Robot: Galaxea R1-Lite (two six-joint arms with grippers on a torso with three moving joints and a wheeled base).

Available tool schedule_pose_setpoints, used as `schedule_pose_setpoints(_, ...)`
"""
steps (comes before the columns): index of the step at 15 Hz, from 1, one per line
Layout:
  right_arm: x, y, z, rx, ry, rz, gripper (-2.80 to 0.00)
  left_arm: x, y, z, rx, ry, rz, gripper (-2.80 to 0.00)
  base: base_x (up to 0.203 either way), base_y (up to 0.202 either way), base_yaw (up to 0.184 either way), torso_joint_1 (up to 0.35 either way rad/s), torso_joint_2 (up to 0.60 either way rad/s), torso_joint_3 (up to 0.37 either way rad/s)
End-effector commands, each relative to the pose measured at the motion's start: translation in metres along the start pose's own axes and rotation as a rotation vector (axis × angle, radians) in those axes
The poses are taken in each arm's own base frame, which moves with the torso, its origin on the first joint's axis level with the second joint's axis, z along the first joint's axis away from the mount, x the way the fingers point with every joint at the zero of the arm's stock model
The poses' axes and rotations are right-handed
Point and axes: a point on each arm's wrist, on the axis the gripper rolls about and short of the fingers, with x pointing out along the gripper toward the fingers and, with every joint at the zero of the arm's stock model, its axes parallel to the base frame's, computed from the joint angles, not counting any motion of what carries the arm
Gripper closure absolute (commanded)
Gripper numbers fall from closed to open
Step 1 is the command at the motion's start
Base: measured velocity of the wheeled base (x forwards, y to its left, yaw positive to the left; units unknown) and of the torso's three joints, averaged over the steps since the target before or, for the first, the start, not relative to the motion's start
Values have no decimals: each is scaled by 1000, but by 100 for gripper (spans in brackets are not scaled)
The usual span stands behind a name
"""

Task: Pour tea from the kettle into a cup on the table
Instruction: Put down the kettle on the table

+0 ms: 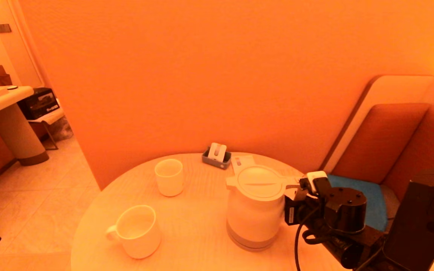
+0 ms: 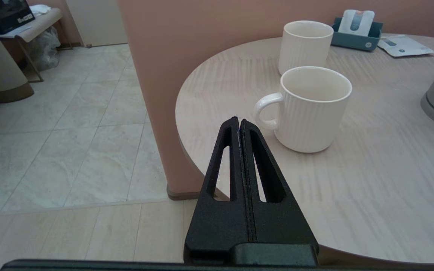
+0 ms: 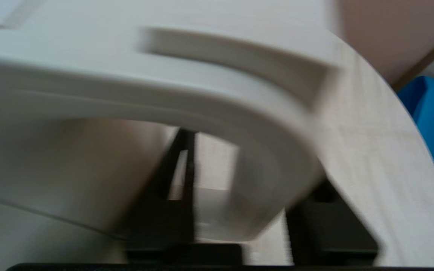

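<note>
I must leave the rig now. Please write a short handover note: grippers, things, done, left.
Right gripper: fingers astride the kettle handle, one through the loop; opening to let go.
Left gripper: shut, empty, idle off the table edge near the mug.
Kettle upright on the table, lid on. Cup stands beyond the mug, to the kettle's left.
Done: poured, kettle set down.
Left: let go of the handle, draw the gripper back.

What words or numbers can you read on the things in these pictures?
No text is clear enough to quote.
Paper packet lying flat on the table: small print, too small to read.
White item in the teal holder: a mark, unreadable.
Black box on the far bench: white lettering, too small.
Kettle, cup and mug: no writing shows.
</note>
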Motion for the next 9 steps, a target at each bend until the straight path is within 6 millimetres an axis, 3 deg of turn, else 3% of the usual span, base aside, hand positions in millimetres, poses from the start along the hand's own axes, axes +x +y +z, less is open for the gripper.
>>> schedule_pose_setpoints(1, 0, 0, 1, 2, -7, -2, -280, 0, 0, 0, 0, 0, 0, 0, 0, 0, 0, 0, 0, 0)
schedule_pose_setpoints(9, -17, -7, -7, -3, 26, -6, -280, 0, 0, 0, 0, 0, 0, 0, 0, 0, 0, 0, 0, 0)
